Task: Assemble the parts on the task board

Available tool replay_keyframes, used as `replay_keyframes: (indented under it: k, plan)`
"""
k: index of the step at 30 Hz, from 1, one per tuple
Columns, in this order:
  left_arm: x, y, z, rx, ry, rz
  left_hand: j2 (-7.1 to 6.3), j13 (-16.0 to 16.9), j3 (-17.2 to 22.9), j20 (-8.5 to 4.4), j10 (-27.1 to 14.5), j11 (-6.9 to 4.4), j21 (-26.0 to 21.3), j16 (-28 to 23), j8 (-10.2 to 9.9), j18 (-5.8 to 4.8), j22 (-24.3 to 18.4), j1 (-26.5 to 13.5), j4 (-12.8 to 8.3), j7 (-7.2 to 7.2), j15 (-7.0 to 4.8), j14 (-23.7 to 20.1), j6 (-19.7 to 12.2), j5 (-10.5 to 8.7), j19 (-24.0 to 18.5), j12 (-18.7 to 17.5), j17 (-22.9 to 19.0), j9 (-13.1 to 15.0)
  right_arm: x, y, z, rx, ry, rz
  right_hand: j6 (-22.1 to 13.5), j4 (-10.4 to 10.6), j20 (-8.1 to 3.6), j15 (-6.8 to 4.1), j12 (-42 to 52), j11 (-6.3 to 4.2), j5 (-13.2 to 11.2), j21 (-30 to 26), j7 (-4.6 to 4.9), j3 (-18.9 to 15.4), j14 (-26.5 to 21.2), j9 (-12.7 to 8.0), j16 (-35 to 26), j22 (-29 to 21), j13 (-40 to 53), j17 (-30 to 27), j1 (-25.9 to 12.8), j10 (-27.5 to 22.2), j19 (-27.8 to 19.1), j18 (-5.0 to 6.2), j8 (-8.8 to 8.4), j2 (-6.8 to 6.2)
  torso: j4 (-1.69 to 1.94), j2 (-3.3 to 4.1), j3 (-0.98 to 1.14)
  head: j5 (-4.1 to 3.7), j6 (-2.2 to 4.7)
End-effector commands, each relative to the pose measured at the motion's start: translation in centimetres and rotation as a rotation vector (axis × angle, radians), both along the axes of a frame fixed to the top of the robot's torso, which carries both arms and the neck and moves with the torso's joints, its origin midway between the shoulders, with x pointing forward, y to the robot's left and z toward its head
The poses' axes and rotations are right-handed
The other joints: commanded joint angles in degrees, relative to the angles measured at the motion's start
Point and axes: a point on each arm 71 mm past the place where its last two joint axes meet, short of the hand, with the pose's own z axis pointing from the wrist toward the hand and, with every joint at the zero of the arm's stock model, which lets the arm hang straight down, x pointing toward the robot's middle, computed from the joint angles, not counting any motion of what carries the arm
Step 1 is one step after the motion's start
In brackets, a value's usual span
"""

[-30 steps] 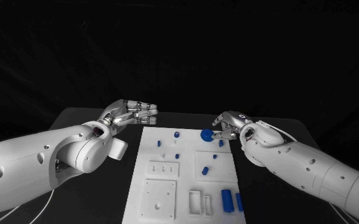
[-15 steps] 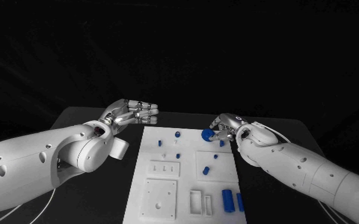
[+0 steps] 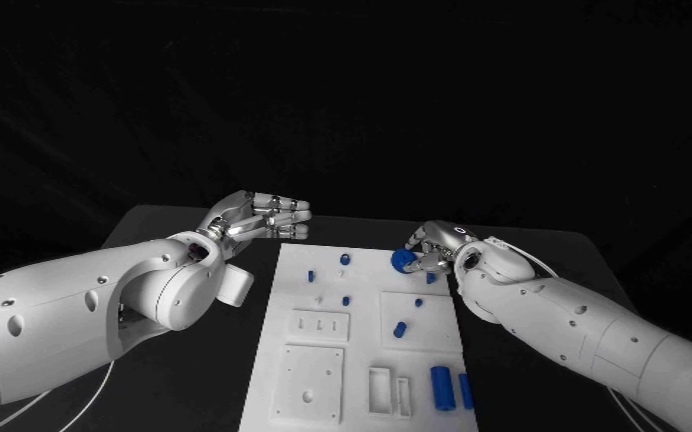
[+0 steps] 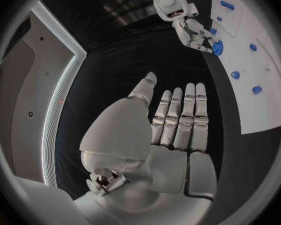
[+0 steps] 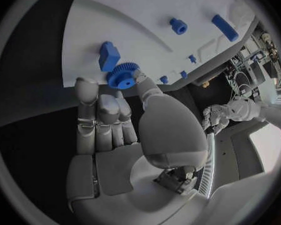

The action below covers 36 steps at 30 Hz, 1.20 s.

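The white task board (image 3: 310, 372) lies in the middle of the black table. My right hand (image 3: 440, 244) hovers over the board's far right corner and reaches around a blue gear (image 3: 402, 259) with thumb and fingers; the right wrist view shows the gear (image 5: 122, 76) resting on the board, next to a blue block (image 5: 107, 55). My left hand (image 3: 265, 214) floats off the board's far left corner with its fingers (image 4: 178, 116) stretched out and nothing in them. Small blue pegs (image 3: 346, 300) stand on the board's far half.
Two blue cylinders (image 3: 441, 388) lie at the board's near right corner. White slotted blocks (image 3: 315, 326) and a square plate (image 3: 304, 384) sit on its near half. Bare black table (image 3: 173, 227) runs along both sides of the board.
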Motion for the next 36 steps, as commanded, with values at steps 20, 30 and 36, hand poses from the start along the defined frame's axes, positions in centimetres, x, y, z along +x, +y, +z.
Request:
replay_keyframes:
  k: [20,30,36]
  plan:
    - [-0.1,-0.3,0.1,-0.001,-0.007,-0.02,0.27,0.09,-0.14,0.14,-0.13,-0.14,0.33,-0.07,0.18,-0.1,-0.05,0.23,-0.4,0.24,0.25,-0.18,-0.18,-0.24,0.38,0.21,0.06,0.08,0.2,0.4,-0.8,-0.047,0.057,0.025,2.86,-1.2,0.02,-0.14,0.7,-0.4,-0.51,3.35,-0.62,3.84,0.54,0.01,0.72,8.11,0.66,0.93,-1.26,0.78,2.44,-0.76,-0.1,1.25,-0.17,-0.05,0.14,0.43,-0.26]
    - [-0.1,-0.3,0.1,0.0,-0.006,-0.022,0.27,0.09,-0.14,0.14,-0.13,-0.14,0.33,-0.07,0.18,-0.1,-0.05,0.23,-0.4,0.24,0.25,-0.18,-0.18,-0.24,0.38,0.21,0.06,0.08,0.1,0.7,-0.8,-0.071,0.061,0.036,6.93,-3.14,-0.07,-0.27,1.55,-0.87,1.43,4.09,-1.57,9.0,0.65,0.05,0.93,10.57,1.38,1.19,-3.06,1.45,2.58,-1.25,-0.1,2.11,-0.17,-0.04,0.15,0.22,-0.35]
    - [-0.1,-0.3,0.1,0.001,-0.005,-0.021,0.27,0.09,-0.14,0.14,-0.13,-0.14,0.33,-0.07,0.18,-0.1,-0.05,0.23,-0.4,0.24,0.25,-0.18,-0.18,-0.24,0.38,0.21,0.06,0.08,-0.1,1.3,-0.3,-0.087,0.02,0.054,8.42,-3.6,-0.23,-0.41,2.02,-1.05,0.67,4.38,-1.98,9.47,0.72,0.06,1.03,11.31,1.77,1.25,-3.22,1.93,2.69,-1.54,-0.1,2.92,-0.2,-0.07,0.14,0.2,-0.26]
